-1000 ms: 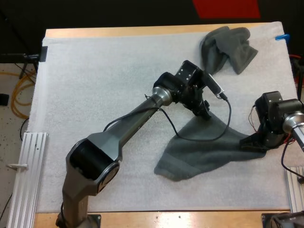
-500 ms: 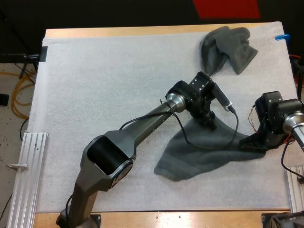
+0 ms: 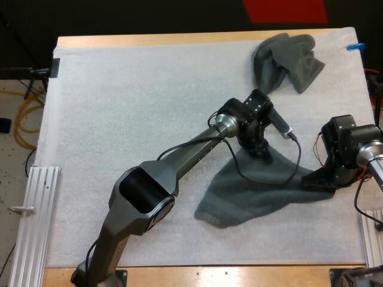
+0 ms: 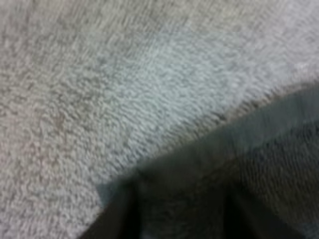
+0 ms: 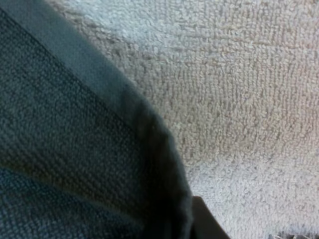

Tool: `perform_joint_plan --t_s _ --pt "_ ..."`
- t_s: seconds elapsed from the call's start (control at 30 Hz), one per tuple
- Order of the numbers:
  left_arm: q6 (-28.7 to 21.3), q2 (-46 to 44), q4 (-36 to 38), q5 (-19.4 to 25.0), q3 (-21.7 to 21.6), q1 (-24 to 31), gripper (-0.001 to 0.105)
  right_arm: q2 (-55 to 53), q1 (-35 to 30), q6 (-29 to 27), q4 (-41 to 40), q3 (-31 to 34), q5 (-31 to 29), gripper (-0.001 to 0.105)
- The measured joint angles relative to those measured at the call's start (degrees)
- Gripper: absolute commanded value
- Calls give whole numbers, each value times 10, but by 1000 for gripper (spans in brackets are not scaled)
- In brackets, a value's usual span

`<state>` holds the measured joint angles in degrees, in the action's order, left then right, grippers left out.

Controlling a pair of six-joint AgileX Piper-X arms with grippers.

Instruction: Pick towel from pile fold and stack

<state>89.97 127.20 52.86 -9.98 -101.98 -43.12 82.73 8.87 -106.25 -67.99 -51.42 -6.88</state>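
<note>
Towel [image 3: 257,197] at centre-right looks soft, limp, light; best taken by hemmed corners; left end effector [image 3: 262,154] and right end effector [image 3: 314,179] there, hold cannot be told

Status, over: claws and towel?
Left claw at spread towel's far corner. Right claw at its right corner. Crumpled towel beyond, apart.

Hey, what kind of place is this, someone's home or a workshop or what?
Probably a robotics lab bench: a left arm and right arm reach onto a dark towel on a white mat covering a wooden table, with an aluminium rail and an orange cable beside it.
</note>
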Motion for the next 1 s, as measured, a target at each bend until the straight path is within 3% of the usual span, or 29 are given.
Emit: perform_joint_plan --t_s 0.07,0.27,0.67,0.8,1.0 --pt "0 0 5 3 0 0 0 0 0 0 0 0 0 0" --pt "0 2 23 3 -10 0 0 0 0 -3 0 0 0 0" --pt "-2 -28 47 43 -102 0 0 0 0 -4 2 0 0 0" --pt "-17 -64 57 84 -107 0 0 -19 0 -8 22 0 0 0" --pt "-17 -127 70 97 -107 9 0 -105 0 -6 48 -35 -4 0"
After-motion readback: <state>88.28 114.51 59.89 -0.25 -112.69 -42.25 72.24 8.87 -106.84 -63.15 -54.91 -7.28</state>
